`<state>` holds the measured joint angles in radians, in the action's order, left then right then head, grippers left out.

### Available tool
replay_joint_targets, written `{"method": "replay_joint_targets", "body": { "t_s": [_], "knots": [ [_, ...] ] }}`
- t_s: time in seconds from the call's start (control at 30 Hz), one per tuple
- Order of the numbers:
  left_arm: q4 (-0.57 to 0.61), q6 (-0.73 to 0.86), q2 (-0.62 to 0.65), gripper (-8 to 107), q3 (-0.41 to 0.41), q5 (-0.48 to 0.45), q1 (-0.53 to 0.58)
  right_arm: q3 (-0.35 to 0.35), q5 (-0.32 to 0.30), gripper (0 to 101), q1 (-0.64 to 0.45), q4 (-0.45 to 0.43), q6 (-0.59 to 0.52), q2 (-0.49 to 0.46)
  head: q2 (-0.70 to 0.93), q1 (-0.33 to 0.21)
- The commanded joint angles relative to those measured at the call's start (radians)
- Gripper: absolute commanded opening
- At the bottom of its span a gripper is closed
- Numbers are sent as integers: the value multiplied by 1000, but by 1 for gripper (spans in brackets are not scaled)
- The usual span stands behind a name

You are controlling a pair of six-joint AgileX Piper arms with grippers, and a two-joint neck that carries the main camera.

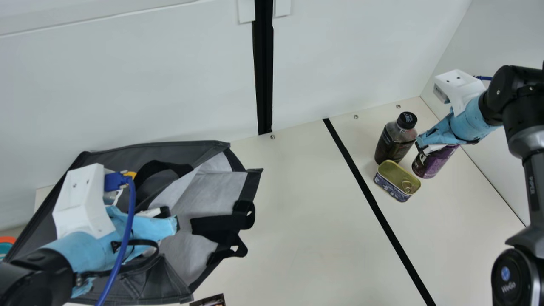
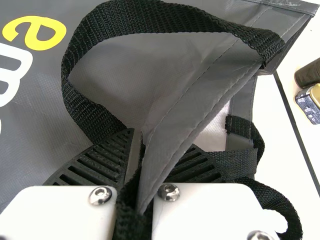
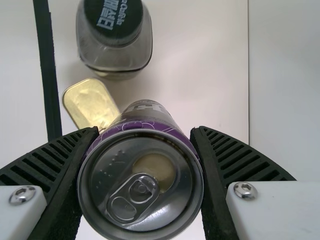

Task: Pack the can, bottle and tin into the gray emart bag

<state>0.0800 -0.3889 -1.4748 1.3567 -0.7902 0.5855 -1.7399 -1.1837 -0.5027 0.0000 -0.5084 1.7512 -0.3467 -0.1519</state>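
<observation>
Between stripe (image 1: pixel 369 193) and wall (image 1: pixel 497 165), bottle (image 1: pixel 392 146), tin (image 1: pixel 395 175), can (image 1: pixel 432 163)

The right pincer (image 1: pixel 426 147) has its ribbed black fingers (image 3: pixel 235 155) set against opposite sides of the can (image 3: pixel 120 177), whose silver lid faces the camera, with its pull tab (image 3: pixel 132 197) and a tan oval patch beside it. A purple band runs below the rim. On the table (image 3: pixel 200 75), the tin (image 3: pixel 89 100) lies to the left, its gold lid partly hidden behind the can. Farther off stands the bottle (image 3: pixel 115 55), dark-capped with pale print. A black stripe (image 3: pixel 46 75) crosses left; right, beyond the table's edge, is a pale panel (image 3: pixel 285 100).
</observation>
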Motion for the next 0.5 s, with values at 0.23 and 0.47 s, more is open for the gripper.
{"method": "replay_joint_targets", "body": {
  "t_s": [0.23,0.47],
  "knots": [
    [0,0,0,10,0,0,0,91,2,0,28,-9,16,-130,-2,-23],
    [0,0,0,10,0,0,0,155,-3,0,55,-3,18,-221,-2,-23]
  ]
}}
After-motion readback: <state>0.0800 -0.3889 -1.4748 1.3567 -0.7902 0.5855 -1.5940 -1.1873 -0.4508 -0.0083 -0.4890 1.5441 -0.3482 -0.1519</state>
